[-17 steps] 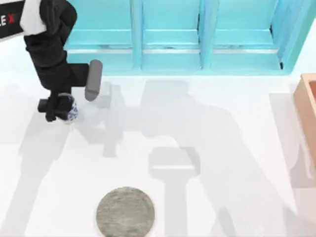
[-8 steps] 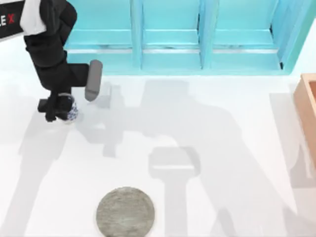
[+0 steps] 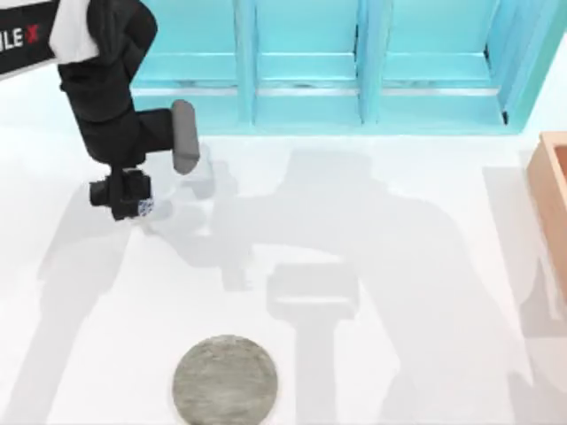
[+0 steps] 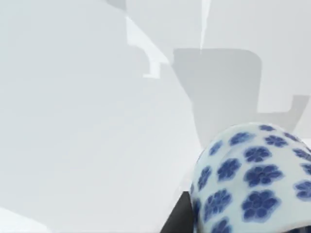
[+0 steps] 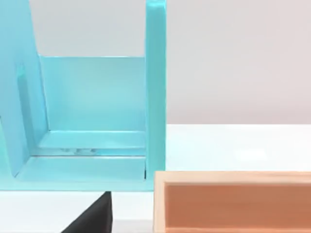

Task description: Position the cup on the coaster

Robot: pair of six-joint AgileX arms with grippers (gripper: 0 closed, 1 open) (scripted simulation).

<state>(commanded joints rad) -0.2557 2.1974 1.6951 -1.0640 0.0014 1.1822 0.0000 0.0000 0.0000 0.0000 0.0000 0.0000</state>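
The blue-flowered white cup (image 3: 144, 208) is held in my left claw at the table's far left, mostly hidden; its rounded side (image 4: 252, 179) is showing close up. The mottled grey coaster (image 3: 224, 379) is lying flat at the near edge, well apart.

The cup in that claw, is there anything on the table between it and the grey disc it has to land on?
Nothing visible. The left claw holds the cup near the table's far left; the coaster lies at the near edge. Between them is bare white surface crossed only by shadows.
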